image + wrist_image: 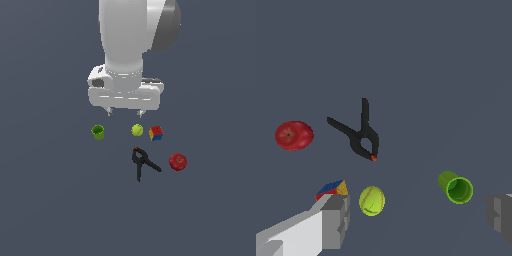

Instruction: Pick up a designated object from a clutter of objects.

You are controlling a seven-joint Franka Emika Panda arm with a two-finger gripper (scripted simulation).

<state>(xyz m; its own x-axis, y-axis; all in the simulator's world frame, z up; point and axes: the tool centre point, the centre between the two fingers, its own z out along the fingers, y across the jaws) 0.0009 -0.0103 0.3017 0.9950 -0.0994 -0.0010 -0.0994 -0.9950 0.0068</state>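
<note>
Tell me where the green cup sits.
In the exterior view, the green cup stands alone at the row's left end, left of the ball, below the open gripper.

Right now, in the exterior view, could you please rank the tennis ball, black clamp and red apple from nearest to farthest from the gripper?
1. Tennis ball, just below the gripper.
2. Black clamp, farther toward the bottom of the view.
3. Red apple, off to the exterior view's right.

Exterior view faces the arm from high; wrist view looks down, sharing the clutter (142, 145).
</note>
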